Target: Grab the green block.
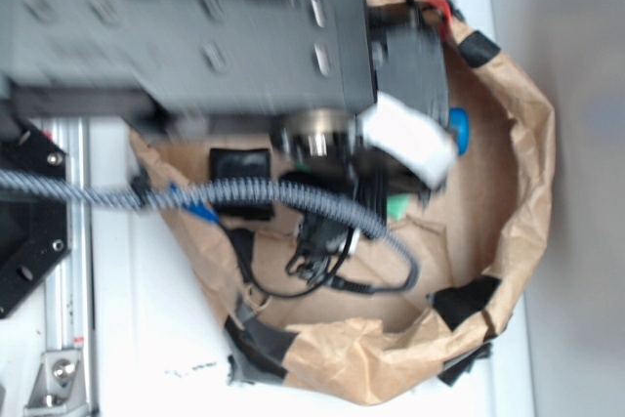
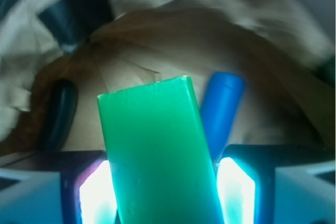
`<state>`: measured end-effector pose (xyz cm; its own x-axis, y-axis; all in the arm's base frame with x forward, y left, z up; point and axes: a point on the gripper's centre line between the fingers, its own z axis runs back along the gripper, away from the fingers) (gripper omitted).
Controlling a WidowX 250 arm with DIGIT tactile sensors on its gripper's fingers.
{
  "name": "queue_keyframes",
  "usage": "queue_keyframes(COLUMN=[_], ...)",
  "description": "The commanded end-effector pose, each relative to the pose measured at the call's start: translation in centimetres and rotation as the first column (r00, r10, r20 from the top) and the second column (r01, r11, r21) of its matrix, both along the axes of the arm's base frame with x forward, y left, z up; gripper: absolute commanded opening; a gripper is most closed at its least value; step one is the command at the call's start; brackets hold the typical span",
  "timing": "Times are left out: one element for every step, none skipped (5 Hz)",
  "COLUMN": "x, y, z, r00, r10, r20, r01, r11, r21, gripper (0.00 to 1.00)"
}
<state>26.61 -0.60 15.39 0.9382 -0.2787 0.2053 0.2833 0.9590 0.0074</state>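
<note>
In the wrist view the green block (image 2: 157, 156) stands between the two lit fingers (image 2: 97, 192), filling nearly the whole gap; whether the pads already press its faces cannot be told, though the gripper (image 2: 165, 195) looks narrow around it. The block sits inside a brown paper bag (image 1: 527, 173) that lies on the white worktop (image 1: 146, 339), toward the bag's far wall as the wrist camera sees it. To do this step well, I would squeeze evenly on the two broad faces, keeping the block centred so it does not twist, and check the hold before lifting clear of the bag's crumpled rim. A blue bottle (image 2: 223, 108) lies just beside the block on one side and a dark oblong (image 2: 60, 111) further off on the other; neither should be caught by the fingers. In the exterior view the arm and its cable (image 1: 244, 192) cover most of the bag, and only a sliver of green shows. Both pictures are blurred, and the block's lower end is cut off.
</note>
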Motion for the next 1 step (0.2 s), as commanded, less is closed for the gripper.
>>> queue_keyframes(x=[0.33], y=[-0.75], z=[2.65], r00=[0.865], r10=[0.500], r20=[0.034], r01=[-0.500], r11=[0.866], r21=[-0.001], gripper=[0.00])
